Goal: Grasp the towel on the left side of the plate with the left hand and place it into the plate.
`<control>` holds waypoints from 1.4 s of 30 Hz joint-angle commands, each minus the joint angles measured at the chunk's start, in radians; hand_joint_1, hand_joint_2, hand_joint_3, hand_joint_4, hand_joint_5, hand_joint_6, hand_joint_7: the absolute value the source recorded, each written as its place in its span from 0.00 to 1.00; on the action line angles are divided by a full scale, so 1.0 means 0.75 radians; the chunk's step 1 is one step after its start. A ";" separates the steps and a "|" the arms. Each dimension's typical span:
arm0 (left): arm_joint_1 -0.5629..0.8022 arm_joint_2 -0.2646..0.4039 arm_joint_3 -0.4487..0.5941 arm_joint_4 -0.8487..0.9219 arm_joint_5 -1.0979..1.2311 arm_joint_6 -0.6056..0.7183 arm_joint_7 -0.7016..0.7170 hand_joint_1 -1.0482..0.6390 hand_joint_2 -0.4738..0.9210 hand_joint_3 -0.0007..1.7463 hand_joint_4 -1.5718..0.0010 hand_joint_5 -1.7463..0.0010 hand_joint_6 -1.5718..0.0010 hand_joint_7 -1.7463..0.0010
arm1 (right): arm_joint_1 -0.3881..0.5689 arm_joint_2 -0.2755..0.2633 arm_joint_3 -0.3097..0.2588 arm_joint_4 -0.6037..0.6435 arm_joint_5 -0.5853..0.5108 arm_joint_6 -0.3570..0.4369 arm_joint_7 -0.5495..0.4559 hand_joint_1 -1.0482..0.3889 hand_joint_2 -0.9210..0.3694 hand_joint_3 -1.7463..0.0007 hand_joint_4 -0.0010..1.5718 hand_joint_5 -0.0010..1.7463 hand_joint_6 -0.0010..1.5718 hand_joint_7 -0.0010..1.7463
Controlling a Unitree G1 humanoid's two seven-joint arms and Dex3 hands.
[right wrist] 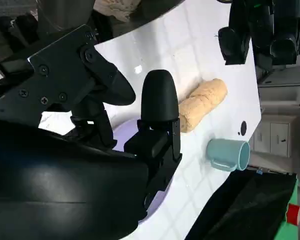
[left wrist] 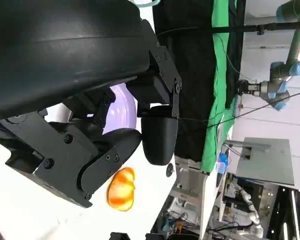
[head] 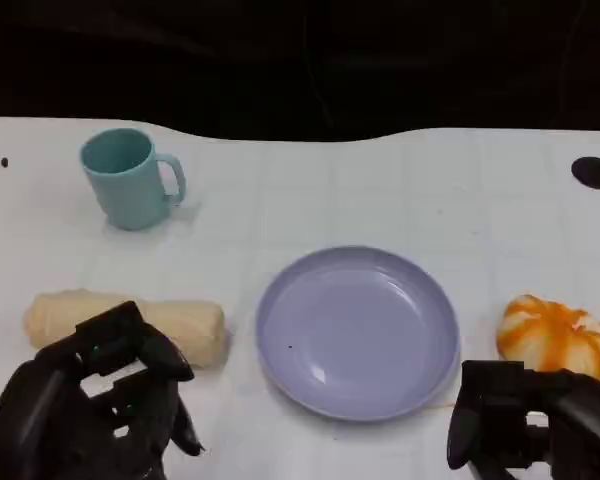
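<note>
A rolled beige towel (head: pixel 192 326) lies on the white table to the left of the lavender plate (head: pixel 358 330), which has nothing in it. My left hand (head: pixel 92 398) hovers at the towel's near side, fingers shut near its right end and holding nothing. The left wrist view shows that hand's fingers (left wrist: pixel 157 135) together, with the plate (left wrist: pixel 124 106) beyond them. My right hand (head: pixel 538 422) sits low at the near right, beside the plate, with nothing in it. In the right wrist view the towel (right wrist: pixel 204 104) lies past the shut fingers (right wrist: pixel 159 100).
A teal mug (head: pixel 130 178) stands at the back left, well behind the towel. An orange-and-white striped round object (head: pixel 556 335) lies right of the plate, just ahead of my right hand. The table's far edge meets a dark backdrop.
</note>
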 commanded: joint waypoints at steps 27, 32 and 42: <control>-0.529 0.771 -0.388 0.091 1.293 0.138 -0.178 0.27 1.00 0.03 0.78 0.89 0.80 1.00 | -0.002 -0.026 -0.007 -0.049 0.005 0.050 -0.007 0.68 0.32 0.29 0.46 0.99 0.41 0.85; -0.616 0.781 -0.491 0.213 1.502 0.101 -0.229 0.26 1.00 0.02 0.78 0.91 0.82 1.00 | -0.004 -0.021 -0.005 -0.046 0.006 0.041 -0.008 0.67 0.33 0.29 0.47 0.99 0.41 0.85; -0.810 0.668 -0.649 0.628 1.732 0.008 -0.269 0.24 0.97 0.00 0.77 0.93 0.82 0.99 | 0.011 -0.033 -0.010 -0.076 0.008 0.063 -0.015 0.67 0.34 0.29 0.47 0.99 0.42 0.84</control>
